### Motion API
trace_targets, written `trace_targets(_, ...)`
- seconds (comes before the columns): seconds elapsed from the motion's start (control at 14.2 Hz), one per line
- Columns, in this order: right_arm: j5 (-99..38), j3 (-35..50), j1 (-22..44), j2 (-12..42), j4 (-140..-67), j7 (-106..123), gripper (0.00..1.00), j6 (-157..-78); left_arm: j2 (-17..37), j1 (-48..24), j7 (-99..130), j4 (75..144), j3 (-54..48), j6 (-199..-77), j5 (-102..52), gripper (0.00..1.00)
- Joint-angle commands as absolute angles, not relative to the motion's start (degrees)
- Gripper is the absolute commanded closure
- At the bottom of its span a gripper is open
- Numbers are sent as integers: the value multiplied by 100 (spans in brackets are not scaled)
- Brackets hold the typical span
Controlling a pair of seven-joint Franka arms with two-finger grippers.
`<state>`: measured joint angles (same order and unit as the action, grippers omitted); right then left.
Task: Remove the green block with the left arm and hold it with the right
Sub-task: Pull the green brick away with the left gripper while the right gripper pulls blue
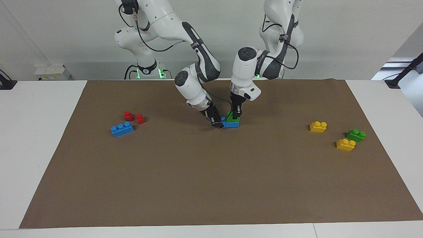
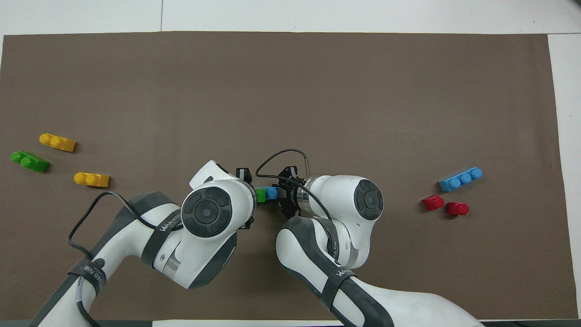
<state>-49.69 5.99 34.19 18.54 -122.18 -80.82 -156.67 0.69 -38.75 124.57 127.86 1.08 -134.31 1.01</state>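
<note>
In the middle of the brown mat, the green block (image 1: 231, 116) (image 2: 260, 195) sits on top of a short blue brick (image 1: 231, 124) (image 2: 272, 193). My left gripper (image 1: 236, 115) comes straight down on the green block, and its fingers are shut on it. My right gripper (image 1: 216, 123) reaches in at a slant and is shut on the blue brick's end toward the right arm. The brick rests on the mat. In the overhead view both wrists cover most of the fingers, and only the green and blue tops show between them.
Toward the left arm's end lie two yellow bricks (image 1: 318, 126) (image 1: 345, 144) and another green brick (image 1: 356, 135). Toward the right arm's end lie another blue brick (image 1: 122, 129) and two small red pieces (image 1: 128, 115) (image 1: 140, 118). White table borders the mat (image 1: 211, 185).
</note>
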Motion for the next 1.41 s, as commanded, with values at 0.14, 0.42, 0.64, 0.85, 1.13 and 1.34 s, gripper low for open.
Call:
trace_targets(0.14,-5124,606,3314,1916,-12094,-7893,100,-15680,-991,-3351,11385,12674,220,-12165,193,100)
trace_targets(0.42,-4757,545,2377,1855,-11227,-7797,100,-14086,-1143,-2244,9374,12385,255,-11611,27,100)
trace_targets(0.64,-3782,562,1304,1881,-10374,-7656,100,-12669,-1125,-1497,8072,12375,255,-11628,-87,100)
trace_targets(0.85,-3533,554,355,1881,-10160,-6745,100,-11928,-1012,-767,6509,12358,255,-11646,-430,100)
trace_targets(1.13,-3463,554,-587,1855,-10511,-6092,100,-11777,-213,-352,5276,12173,264,-12249,-439,100)
trace_targets(1.34,-3472,554,-1027,1916,-10775,-5373,100,-11768,595,-229,4843,11710,272,-12683,-439,100)
